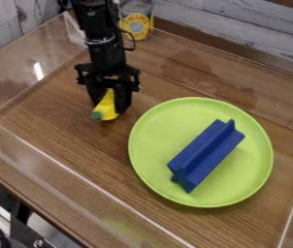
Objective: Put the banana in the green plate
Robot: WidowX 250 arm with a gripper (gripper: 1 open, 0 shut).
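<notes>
A small yellow banana (105, 108) with a greenish tip lies on the wooden table, just left of the green plate (156, 155). My gripper (107, 101) points down over the banana, and its black fingers are shut on the fruit from both sides. The plate is large, round and lime green, and a long blue block (205, 154) rests inside it.
A yellow-labelled can (136, 23) stands at the back behind the arm. Clear acrylic walls (19, 145) ring the wooden table. A pale plank wall runs along the back right.
</notes>
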